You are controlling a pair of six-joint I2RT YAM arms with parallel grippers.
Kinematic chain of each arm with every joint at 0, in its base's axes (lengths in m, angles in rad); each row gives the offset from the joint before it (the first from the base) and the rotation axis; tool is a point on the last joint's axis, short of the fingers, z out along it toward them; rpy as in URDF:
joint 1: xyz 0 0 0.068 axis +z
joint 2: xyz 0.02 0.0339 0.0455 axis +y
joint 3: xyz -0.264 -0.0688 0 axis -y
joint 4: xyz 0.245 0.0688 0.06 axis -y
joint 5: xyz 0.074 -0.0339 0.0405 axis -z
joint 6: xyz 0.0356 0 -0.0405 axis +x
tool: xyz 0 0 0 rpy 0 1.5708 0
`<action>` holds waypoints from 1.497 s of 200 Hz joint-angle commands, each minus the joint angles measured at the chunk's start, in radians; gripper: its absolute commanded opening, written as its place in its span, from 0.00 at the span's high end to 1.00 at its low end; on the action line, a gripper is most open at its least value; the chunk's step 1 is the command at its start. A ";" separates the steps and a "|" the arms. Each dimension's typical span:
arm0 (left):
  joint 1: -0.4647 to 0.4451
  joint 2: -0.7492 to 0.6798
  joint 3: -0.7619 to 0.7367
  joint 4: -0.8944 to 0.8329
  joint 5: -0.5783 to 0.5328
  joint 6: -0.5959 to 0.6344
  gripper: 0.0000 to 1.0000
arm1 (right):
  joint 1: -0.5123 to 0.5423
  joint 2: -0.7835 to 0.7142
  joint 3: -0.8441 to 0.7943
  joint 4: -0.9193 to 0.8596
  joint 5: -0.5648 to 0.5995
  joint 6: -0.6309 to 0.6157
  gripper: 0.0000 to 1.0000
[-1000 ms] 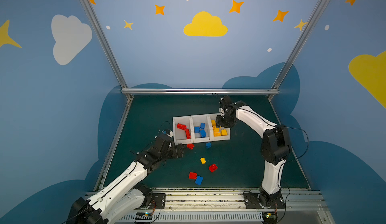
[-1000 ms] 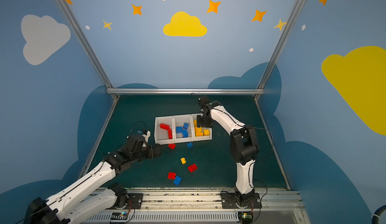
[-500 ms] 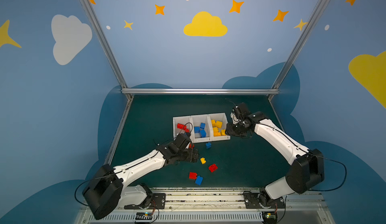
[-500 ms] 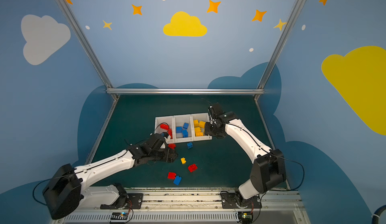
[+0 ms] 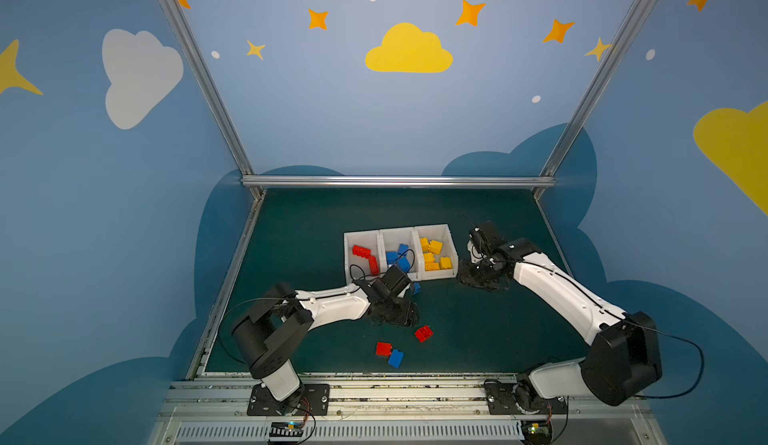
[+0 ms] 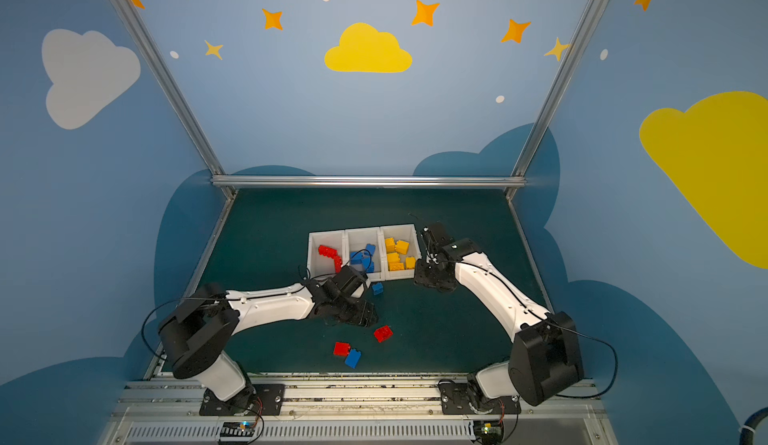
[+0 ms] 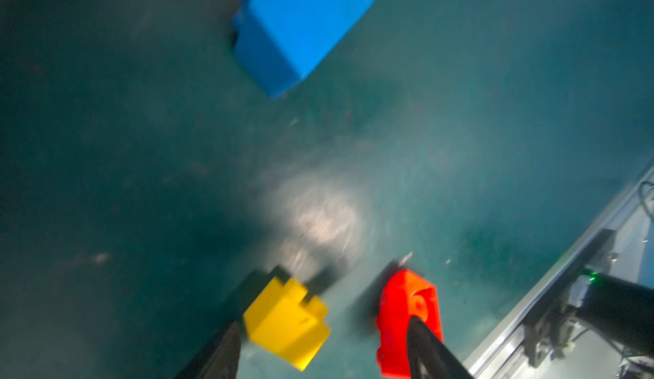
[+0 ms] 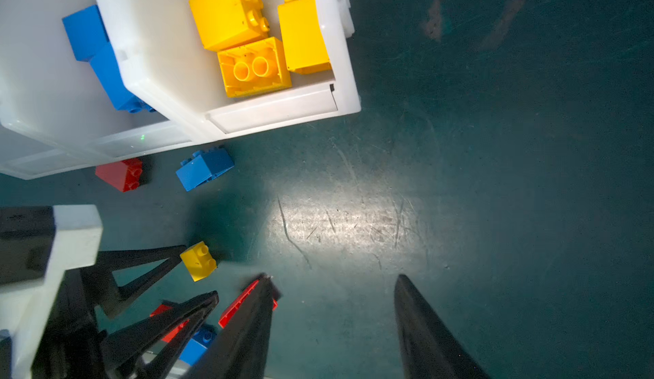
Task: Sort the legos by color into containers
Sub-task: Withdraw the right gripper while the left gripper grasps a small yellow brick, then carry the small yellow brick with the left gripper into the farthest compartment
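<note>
- Left gripper (image 7: 323, 324): black fingers (image 7: 430, 354) are seen apart, one on either side of the small yellow plastic brick (image 7: 286, 324). It is not clamped, and a gap is noted on one side.
- A red plastic brick (image 7: 407, 319) is noted just beside one finger and is judged likely to be nudged. The yellow brick should be centred between the jaws, squeezed on its flat faces and lifted straight up.
- Right gripper (image 8: 332, 281): fingers are apart with nothing between them, held over bare mat near the tray's corner.
- White plastic three-bin tray (image 8: 279, 110): yellows are held in the end bin nearest the right gripper, which is judged the drop point. Blues are seen in the middle bin.
- A loose blue plastic brick (image 8: 205, 168) is noted just beside the tray's front wall. More red and blue bricks are scattered nearer the arm bases.
- Surface: dark green mat (image 8: 495, 182), scuffed, with a glare patch.
- Room: blue walls (image 5: 332, 110) painted with clouds and stars, framed with aluminium posts.
</note>
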 commanded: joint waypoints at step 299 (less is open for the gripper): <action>-0.068 0.091 0.329 -0.308 -0.206 0.213 0.78 | -0.032 -0.127 -0.097 0.006 -0.012 0.027 0.45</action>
